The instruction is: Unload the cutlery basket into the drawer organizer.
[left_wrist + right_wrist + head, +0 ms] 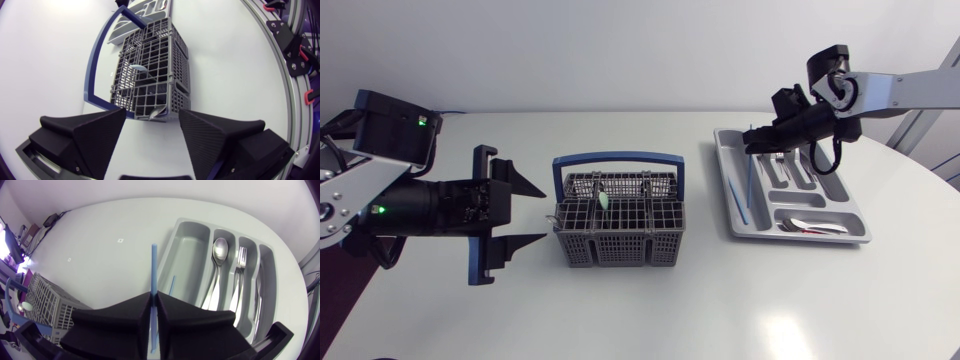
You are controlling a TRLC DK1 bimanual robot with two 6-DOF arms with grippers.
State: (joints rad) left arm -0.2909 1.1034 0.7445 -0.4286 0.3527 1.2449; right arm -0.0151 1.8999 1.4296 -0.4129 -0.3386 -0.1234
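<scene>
Tabletop (pixel 620 310): right jaws clamp a blue straw (pixel 154 270) over the organizer (pixel 192 245); left jaws apart.

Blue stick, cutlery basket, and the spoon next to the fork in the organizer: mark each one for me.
blue stick (pixel 154 270), right wrist view, middle of its visible shaft.
cutlery basket (pixel 620 155), head view, top of its blue handle.
spoon (pixel 220 247), right wrist view, its bowl.

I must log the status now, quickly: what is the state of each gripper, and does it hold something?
Left gripper: jaws open, holding nothing.
Right gripper: jaws closed on the blue straw.
</scene>
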